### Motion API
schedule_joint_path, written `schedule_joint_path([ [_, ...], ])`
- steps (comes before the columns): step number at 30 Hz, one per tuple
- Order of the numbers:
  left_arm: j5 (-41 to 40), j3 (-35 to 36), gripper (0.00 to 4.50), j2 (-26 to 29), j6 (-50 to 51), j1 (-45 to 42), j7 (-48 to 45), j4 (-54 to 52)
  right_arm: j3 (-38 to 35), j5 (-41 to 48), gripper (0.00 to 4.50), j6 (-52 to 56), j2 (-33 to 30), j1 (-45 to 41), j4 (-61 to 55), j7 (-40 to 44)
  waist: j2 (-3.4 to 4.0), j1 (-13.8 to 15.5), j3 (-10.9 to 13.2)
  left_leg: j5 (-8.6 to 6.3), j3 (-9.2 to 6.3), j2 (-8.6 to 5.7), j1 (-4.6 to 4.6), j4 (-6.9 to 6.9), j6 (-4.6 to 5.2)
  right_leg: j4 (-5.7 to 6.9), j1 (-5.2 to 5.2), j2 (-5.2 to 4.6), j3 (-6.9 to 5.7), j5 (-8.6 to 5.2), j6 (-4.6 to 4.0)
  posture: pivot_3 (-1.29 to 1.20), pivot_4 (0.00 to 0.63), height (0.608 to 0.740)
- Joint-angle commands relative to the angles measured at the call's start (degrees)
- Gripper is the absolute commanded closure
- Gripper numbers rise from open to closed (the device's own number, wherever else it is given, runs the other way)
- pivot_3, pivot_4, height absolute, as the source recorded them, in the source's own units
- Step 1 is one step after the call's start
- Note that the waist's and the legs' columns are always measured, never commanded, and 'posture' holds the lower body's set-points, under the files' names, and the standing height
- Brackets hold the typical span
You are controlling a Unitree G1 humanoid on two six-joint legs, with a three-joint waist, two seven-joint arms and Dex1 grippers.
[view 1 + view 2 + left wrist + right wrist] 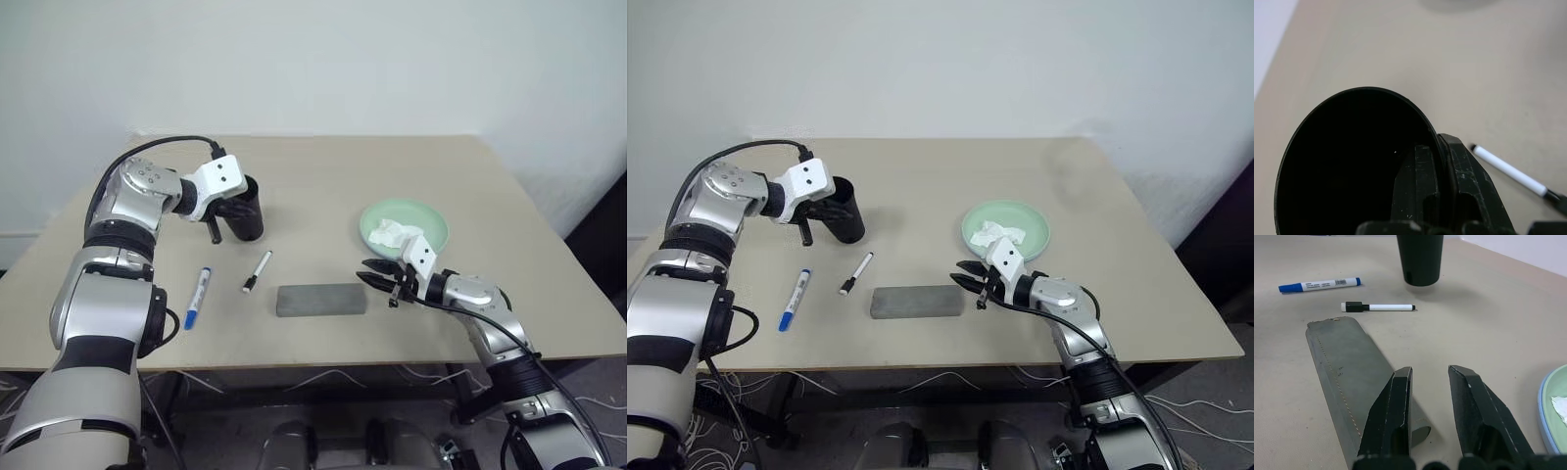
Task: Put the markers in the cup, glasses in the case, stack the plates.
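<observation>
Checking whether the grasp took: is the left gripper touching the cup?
Touching. In the left wrist view the left gripper is shut on the cup, one finger inside the rim, one outside.

The table [323, 186] has a smooth, matt beige top, like laminate. The black cup [245, 211] at far left looks like smooth plastic with a dull sheen, and both markers, the blue-ended one [198, 298] and the black-capped one [258, 271], have glossy white plastic barrels. The grey case [1342, 377] looks like matt felt or leatherette with stitched seams, while the mint green plate [431, 223] is smooth plastic holding a crumpled white paper tissue [396, 233].
</observation>
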Motion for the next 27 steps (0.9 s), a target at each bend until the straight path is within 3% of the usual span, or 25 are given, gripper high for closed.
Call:
schedule_joint_path([
  [1, 0.9, 0.0, 4.46, 1.5, -0.7, -2.3, -1.1, 0.6, -0.9, 0.5, 3.27, -0.9, -0.4, -1.5, -1.0, 0.0, 0.00, 0.0, 0.0, 0.00, 0.00, 0.00, 0.00, 0.00, 0.00, 0.00, 0.00, 0.00, 0.00, 0.00, 0.00, 0.00, 0.000, 0.729],
  [27, 2.3, 0.6, 4.46, 1.2, 1.6, -2.3, -1.5, 3.2, -0.9, 0.5, 3.27, -1.0, -0.5, -1.8, -0.8, 0.1, -0.01, 0.0, 0.0, 0.00, 0.00, -0.02, 0.00, 0.07, 0.01, 0.05, 0.02, 0.00, 0.06, 0.00, 0.00, 0.00, 0.000, 0.729],
])
